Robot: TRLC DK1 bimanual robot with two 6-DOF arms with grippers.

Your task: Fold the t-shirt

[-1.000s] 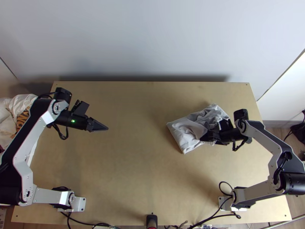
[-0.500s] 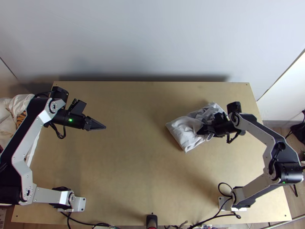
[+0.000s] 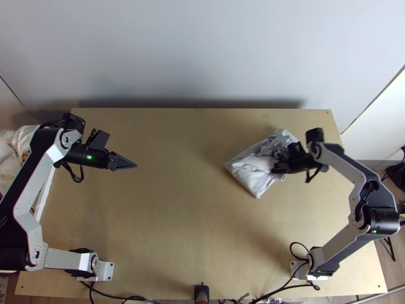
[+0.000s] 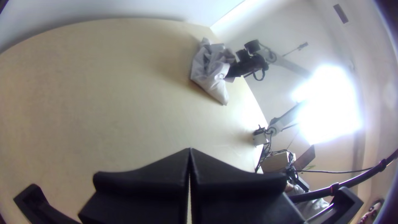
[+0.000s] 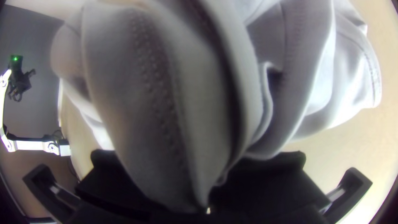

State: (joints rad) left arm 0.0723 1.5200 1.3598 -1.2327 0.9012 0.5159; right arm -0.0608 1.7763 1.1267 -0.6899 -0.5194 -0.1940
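Note:
The light grey t-shirt point(image 3: 253, 169) lies bunched at the right of the table in the top view. At its right side is my right gripper point(image 3: 277, 167), shut on a bunched part of the cloth. Folds of the t-shirt point(image 5: 166, 103) rise between the fingers of the right gripper point(image 5: 207, 203) in the right wrist view. Over the table's left part my left gripper point(image 3: 135, 165) is shut with nothing in it, well apart from the cloth. The left wrist view has the left gripper point(image 4: 190, 155) with its fingertips together, and the t-shirt point(image 4: 213, 74) farther off.
The light wooden table point(image 3: 177, 228) stands against a pale wall point(image 3: 202, 50). White fabric point(image 3: 17, 147) lies beside the table's left edge. A black device point(image 3: 201, 294) and several cables are at the near edge.
My right gripper first moved left and up the picture, then a little right, and the cloth shifted and turned with it. The left gripper drifted slightly left and up the picture.

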